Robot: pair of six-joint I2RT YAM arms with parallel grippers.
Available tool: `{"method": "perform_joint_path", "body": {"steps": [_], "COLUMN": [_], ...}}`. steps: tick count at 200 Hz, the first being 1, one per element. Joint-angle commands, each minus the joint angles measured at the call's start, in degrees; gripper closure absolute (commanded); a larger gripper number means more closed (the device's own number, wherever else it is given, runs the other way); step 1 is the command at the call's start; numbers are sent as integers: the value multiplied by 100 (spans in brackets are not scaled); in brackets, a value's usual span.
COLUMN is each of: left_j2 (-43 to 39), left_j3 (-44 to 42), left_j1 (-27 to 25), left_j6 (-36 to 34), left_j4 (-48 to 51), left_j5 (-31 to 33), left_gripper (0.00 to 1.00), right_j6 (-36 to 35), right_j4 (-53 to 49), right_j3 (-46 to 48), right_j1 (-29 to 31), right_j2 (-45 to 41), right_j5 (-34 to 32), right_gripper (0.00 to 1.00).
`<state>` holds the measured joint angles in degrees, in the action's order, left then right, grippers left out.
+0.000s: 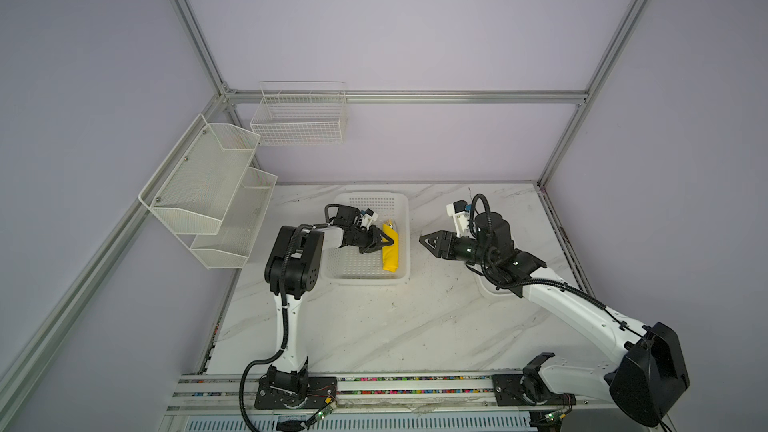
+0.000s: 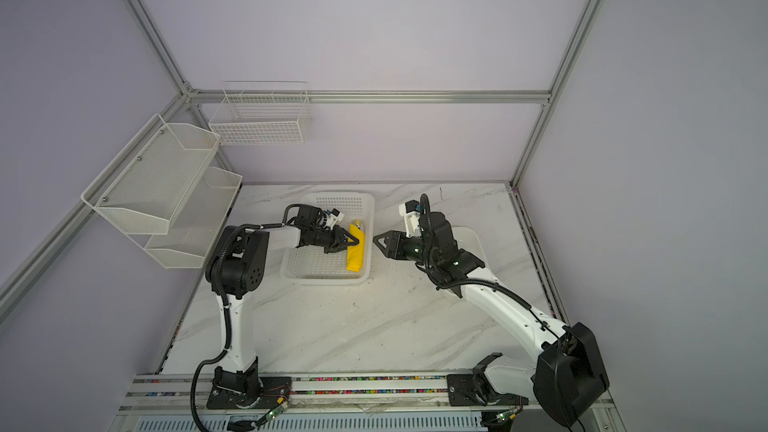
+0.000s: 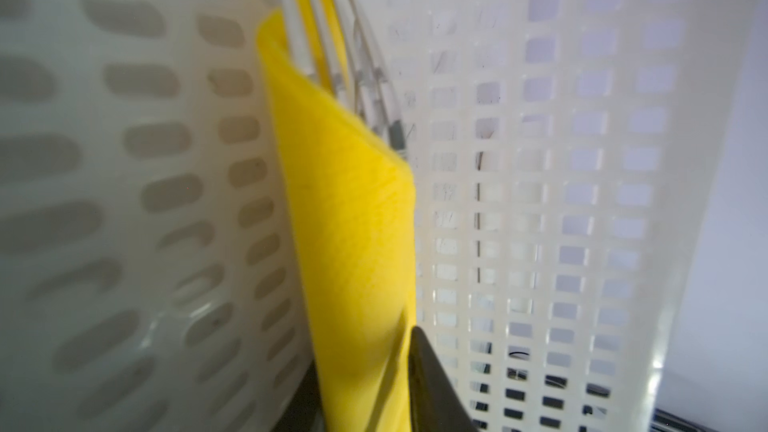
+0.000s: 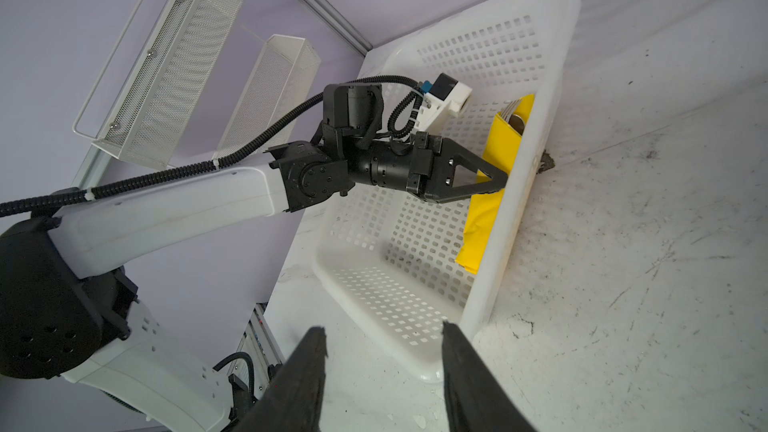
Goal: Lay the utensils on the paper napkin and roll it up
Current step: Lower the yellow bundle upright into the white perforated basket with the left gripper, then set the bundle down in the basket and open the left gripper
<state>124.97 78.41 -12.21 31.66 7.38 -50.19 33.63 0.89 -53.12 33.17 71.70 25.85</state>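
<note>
Since the napkin (image 1: 390,252) is already wound around the utensils (image 3: 374,105), the thing to be handled is a soft yellow tube with a stiff metal core. In both top views it lies near frame centre, inside the basket (image 1: 365,280), lengthwise against the basket's right wall. The left wrist view shows tines and other metal tips poking out of one open end. Which pieces sit deeper in the roll I cannot tell.

The left gripper (image 1: 384,243) is at the roll's middle with a finger on either side of it. Whether those fingers press the paper or stand slack beside it cannot be told. The right gripper (image 4: 384,328) hangs over the desk (image 1: 395,326) just right of the basket, jaws parted and empty.

As for handling, the paper looks thin and light, and it should crease or tear easily. Nothing fastens the wrap, so a pinch at a free corner would likely let it spring loose. The weight is in the steel, which is smooth and could slide out of an open end if the roll tilts. The best hold is probably across the middle, over the overlapping flap, firm enough to bear on the metal through the paper, with the roll kept level. The wall crowds the roll's right side, leaving a finger little room there.
</note>
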Motion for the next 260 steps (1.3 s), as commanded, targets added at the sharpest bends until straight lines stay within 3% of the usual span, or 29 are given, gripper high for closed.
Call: {"method": "perform_joint_path", "body": {"steps": [1, 30, 50, 73, 126, 144, 175, 234, 260], "left_j2": [-245, -647, -806, -633, -122, -66, -254, -433, -607], "left_j3": [398, 511, 589, 922, 1390, 1466, 1355, 1416, 1355], "left_j1": [-42, -126, -272, -484, -693, -713, -721, -748, -795], "left_j6": [-476, -715, -870, -1070, -1117, -1109, -1030, -989, -976], "left_j4": [829, 1606, 1944, 2375, 2796, 2987, 3112, 3128, 3035], "left_j5": [806, 2047, 2714, 3069, 3236, 3597, 4313, 4322, 4197], "left_gripper": [58, 45, 42, 42, 62, 72, 76, 75, 60], "right_j6": [-111, -111, -120, -128, -163, -172, -199, -265, -300], "right_j4": [-18, -38, -51, -33, -88, -95, -110, -199, -267], "right_j3": [-47, -97, -111, -110, -99, -67, -90, -111, -63], "right_j1": [14, 14, 14, 14, 6, -2, -12, -38, -65], "right_j2": [19, 42, 63, 98, 61, 37, 28, -34, -118], "right_j5": [-73, -93, -103, -71, -124, -166, -187, -317, -473], "right_gripper": [52, 52, 52, 52, 52, 52, 52, 52, 52]}}
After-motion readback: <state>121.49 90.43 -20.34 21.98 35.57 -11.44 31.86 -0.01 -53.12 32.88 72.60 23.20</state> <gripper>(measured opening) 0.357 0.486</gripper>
